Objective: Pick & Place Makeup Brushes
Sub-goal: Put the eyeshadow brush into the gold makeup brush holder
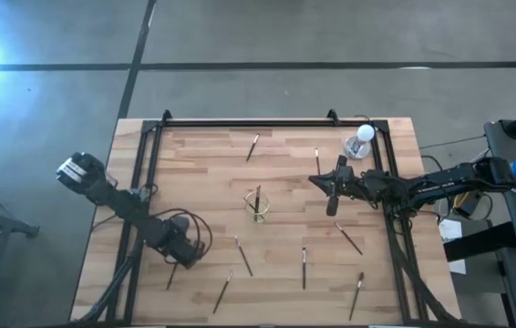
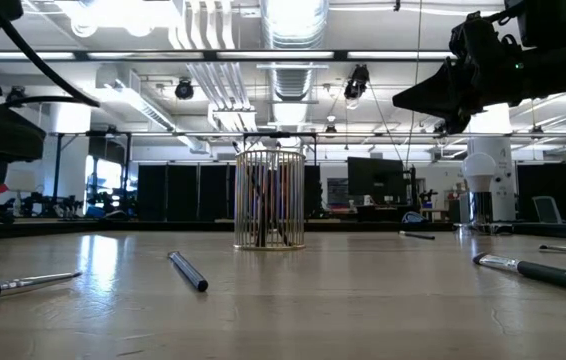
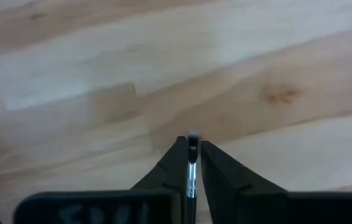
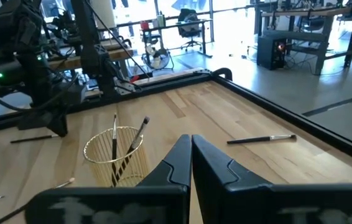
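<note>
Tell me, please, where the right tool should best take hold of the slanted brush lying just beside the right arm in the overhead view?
Probably at mid-handle: that brush is a thin stick lying flat on the table, with nothing touching it. Come straight down from above, fingers set across its slant, one on either side. The right tool is shut, so it must open first.

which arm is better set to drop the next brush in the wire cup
Left. Its tool is shut on a brush low over the table. The right tool is shut and empty, raised beside the wire cup.
</note>
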Robot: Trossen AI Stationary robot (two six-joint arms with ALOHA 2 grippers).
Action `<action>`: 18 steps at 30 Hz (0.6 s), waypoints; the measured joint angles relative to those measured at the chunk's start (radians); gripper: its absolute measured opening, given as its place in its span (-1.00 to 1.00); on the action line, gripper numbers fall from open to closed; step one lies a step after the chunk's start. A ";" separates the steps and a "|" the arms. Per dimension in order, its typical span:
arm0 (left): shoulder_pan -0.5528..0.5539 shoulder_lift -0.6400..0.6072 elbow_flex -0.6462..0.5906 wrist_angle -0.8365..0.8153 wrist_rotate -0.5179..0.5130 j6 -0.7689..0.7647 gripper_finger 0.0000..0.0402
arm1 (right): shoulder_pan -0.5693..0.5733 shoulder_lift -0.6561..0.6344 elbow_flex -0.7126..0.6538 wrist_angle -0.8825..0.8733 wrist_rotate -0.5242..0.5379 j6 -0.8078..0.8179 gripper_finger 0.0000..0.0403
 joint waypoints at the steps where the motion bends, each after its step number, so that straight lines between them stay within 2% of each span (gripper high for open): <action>1: 0.000 0.001 0.001 0.002 0.006 0.005 -0.87 | 0.000 0.000 0.000 0.000 0.000 0.000 -0.96; 3: -0.002 0.000 0.005 0.011 0.013 0.018 -0.96 | 0.000 0.000 0.000 0.000 0.001 0.000 -0.96; 7: -0.003 -0.020 0.012 0.018 0.013 0.050 -0.99 | 0.000 0.000 0.000 0.000 0.002 -0.002 -0.96; 15: 0.010 -0.099 0.013 -0.004 -0.126 0.113 -1.00 | 0.000 0.000 0.000 -0.002 0.002 -0.004 -0.96; 18: 0.015 -0.142 0.018 -0.009 -0.207 0.134 -1.00 | 0.000 0.000 0.000 -0.002 0.002 -0.004 -0.96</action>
